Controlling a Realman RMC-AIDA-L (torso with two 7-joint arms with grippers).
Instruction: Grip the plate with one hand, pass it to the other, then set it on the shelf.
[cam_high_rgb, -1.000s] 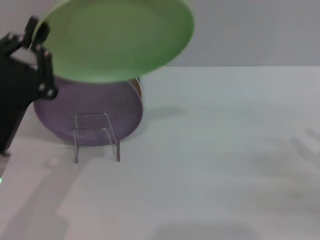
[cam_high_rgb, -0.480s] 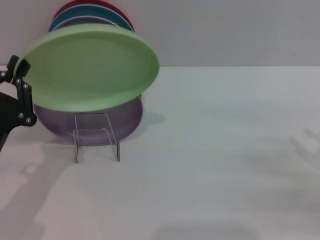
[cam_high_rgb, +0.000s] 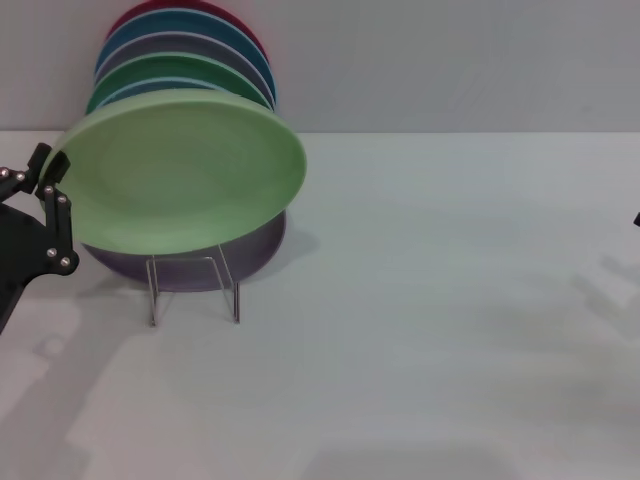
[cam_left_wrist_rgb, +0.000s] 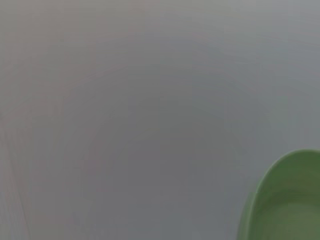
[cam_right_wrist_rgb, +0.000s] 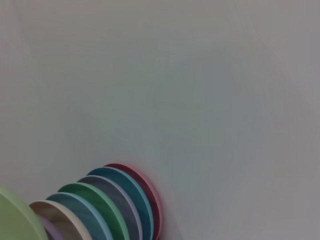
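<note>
Left gripper (cam_high_rgb: 48, 185): black, jointed, at the left edge of the tabletop. Its fingers (cam_high_rgb: 58, 215) are clamped on the left rim of the pale green plate (cam_high_rgb: 180, 170), one on the hollow face and one on the outer face.

Pale green plate: held clear of the tabletop near the far-left corner, tilted so its hollow face turns toward the camera and slightly upward. Its long axis runs left to right, with the left rim at the gripper and the right rim free. The lower rim hangs directly over the wire rack (cam_high_rgb: 193, 288); contact between the two cannot be told. In the left wrist view only a curved portion of the plate's rim (cam_left_wrist_rgb: 285, 200) shows, against a plain grey ground.

Wire rack: thin bent metal wire frame, standing on the white tabletop (cam_high_rgb: 430, 330) just in front of the lilac plate (cam_high_rgb: 200, 262).

Lilac plate: leaning behind the rack, mostly covered by the pale green plate.

Row of plates (cam_high_rgb: 190, 60): darker green, blue, grey-lilac, teal and red rims, overlapping, standing behind the held plate against the back wall.

Right gripper: only a dark sliver shows at the right edge; its fingers are out of sight.
</note>
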